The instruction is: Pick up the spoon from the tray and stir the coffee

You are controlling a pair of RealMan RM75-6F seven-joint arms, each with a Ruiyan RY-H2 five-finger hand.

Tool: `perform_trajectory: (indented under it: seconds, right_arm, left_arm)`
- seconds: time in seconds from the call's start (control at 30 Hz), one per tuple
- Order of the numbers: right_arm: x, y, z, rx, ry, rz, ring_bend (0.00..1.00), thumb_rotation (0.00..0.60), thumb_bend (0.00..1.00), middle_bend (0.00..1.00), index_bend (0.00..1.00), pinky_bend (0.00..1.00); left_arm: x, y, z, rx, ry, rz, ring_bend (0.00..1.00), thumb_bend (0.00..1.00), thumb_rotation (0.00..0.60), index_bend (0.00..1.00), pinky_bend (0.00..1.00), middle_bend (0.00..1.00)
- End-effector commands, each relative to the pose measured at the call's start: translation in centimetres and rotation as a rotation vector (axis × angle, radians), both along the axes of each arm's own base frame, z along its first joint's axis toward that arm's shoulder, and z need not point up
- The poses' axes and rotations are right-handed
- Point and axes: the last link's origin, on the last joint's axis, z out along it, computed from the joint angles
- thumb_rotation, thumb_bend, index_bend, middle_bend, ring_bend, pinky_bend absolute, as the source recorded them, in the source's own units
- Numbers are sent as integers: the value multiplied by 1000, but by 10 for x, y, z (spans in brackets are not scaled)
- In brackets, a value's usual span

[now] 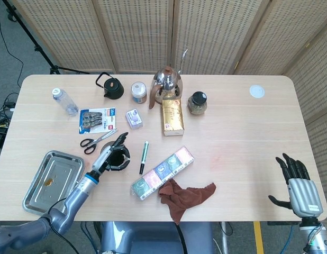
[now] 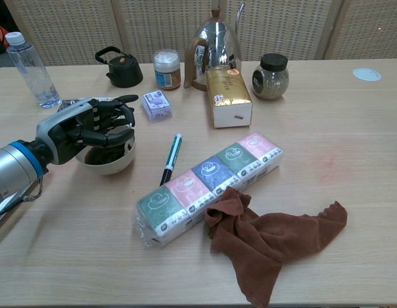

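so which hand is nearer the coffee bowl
Left. The left hand is right over the coffee bowl; the right hand sits far off at the table's opposite edge.

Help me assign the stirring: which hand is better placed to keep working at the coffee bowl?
Left. The left hand is over the coffee bowl; the right hand sits at the table's far right edge.

Setup is a light wood bench (image 1: 232, 121) with rounded corners, filling most of the head view. Behind its far edge stands a folding screen (image 1: 137, 32) of perforated tan panels in wooden frames, wrapping round to the right. The floor (image 1: 15, 58) is grey carpet, with a black tripod leg (image 1: 34, 45) and cables at the far left. Lighting's even, soft shadows.
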Motion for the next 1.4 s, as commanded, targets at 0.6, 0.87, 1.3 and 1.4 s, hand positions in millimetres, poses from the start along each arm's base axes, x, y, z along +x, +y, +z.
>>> perform_trajectory:
  seconds: [0.6, 0.87, 1.3, 1.4]
  right_arm:
    - [0, -3, -4, 9, 6, -6, 0, 600, 0, 0, 0, 0]
    - [1, -3, -3, 5, 3, -6, 0, 600, 0, 0, 0, 0]
    - [1, -4, -2, 4, 0, -3, 0, 600, 0, 0, 0, 0]
    - [1, -4, -2, 4, -1, -4, 0, 600, 0, 0, 0, 0]
  left_arm:
    - [-7, 34, 21, 40, 34, 43, 0, 419, 600, 640, 0, 0]
    - [6, 28, 14, 19, 18, 16, 0, 417, 600, 640, 0, 0]
    - [6, 7, 12, -37, -5, -27, 0, 417, 600, 640, 0, 0]
    - [2, 3, 14, -51, -9, -22, 0, 419, 600, 640, 0, 0]
